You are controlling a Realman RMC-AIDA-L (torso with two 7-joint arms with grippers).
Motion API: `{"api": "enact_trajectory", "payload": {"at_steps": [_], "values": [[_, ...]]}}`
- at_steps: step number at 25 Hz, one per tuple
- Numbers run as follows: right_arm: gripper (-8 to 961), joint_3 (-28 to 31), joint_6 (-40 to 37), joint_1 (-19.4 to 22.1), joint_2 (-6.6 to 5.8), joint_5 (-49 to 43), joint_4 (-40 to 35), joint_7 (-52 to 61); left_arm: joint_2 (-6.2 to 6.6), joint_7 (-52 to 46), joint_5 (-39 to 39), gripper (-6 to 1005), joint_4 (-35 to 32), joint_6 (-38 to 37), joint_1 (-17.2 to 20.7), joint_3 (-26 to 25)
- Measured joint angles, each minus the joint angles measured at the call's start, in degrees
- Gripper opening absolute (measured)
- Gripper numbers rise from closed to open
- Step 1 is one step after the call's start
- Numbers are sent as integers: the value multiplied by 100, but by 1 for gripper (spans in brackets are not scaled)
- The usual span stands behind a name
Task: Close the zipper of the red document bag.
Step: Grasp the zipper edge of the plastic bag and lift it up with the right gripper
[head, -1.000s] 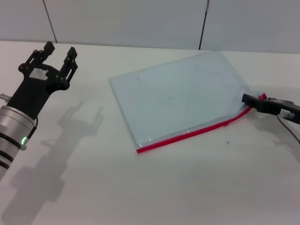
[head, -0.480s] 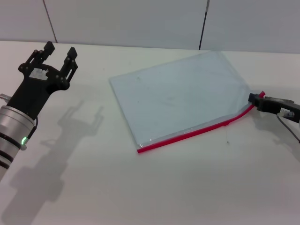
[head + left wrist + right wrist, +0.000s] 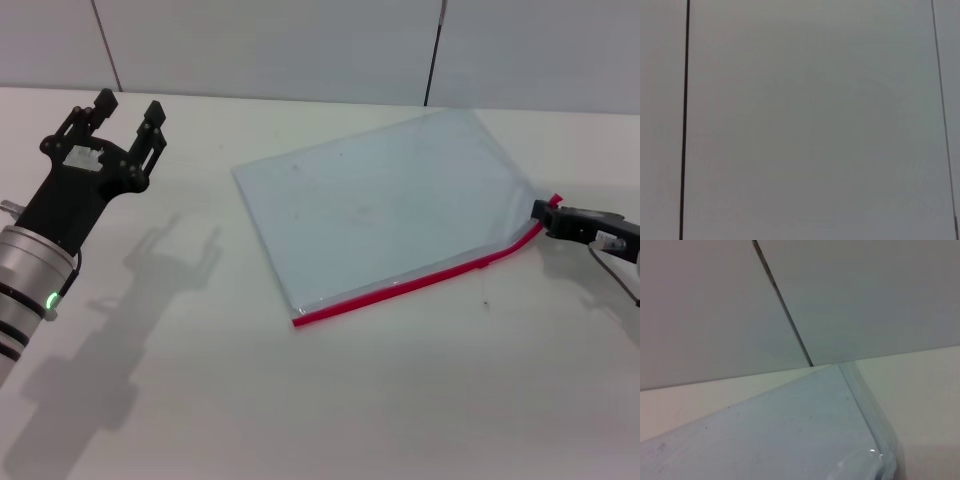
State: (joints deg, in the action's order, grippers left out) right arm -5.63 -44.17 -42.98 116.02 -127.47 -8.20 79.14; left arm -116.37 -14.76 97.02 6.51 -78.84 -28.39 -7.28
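1. The red document bag [image 3: 385, 215] lies flat on the white table [image 3: 300, 400], right of the middle in the head view. Its long axis runs slantwise, from its near-left corner up toward the far right.
2. The zipper [image 3: 400, 288] trims the long edge nearest the robot. It points from the near-left corner of the bag toward the right, rising as it goes, and bends upward sharply at its right end.
3. The bag is a translucent pale blue-grey sheet, rectangular, with faint specks on its surface. The zipper is a thin bright red strip with a pale band just inside it. I cannot make out the slider.
4. The right gripper [image 3: 545, 212] sits low at the table's right edge, touching the lifted right end of the zipper. Its jaws are nearly shut, closing on the strip.
5. The left gripper [image 3: 125, 110] hovers over the table's far-left area, well apart from the bag, its jaws spread and holding nothing.
6. The right wrist view shows a corner of the bag [image 3: 790, 435] close up, with a grey wall [image 3: 865, 295] behind.
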Motion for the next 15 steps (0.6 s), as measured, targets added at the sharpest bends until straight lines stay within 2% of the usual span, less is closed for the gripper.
{"api": "enact_trajectory", "payload": {"at_steps": [8, 15], "values": [[13, 0, -428, -7, 4, -22, 24, -7, 0, 0, 37, 588, -1, 22, -15, 14], [15, 1, -599, -58, -2, -14, 80, 43, -6, 4, 485, 588, 6, 294, -286, 319]]}}
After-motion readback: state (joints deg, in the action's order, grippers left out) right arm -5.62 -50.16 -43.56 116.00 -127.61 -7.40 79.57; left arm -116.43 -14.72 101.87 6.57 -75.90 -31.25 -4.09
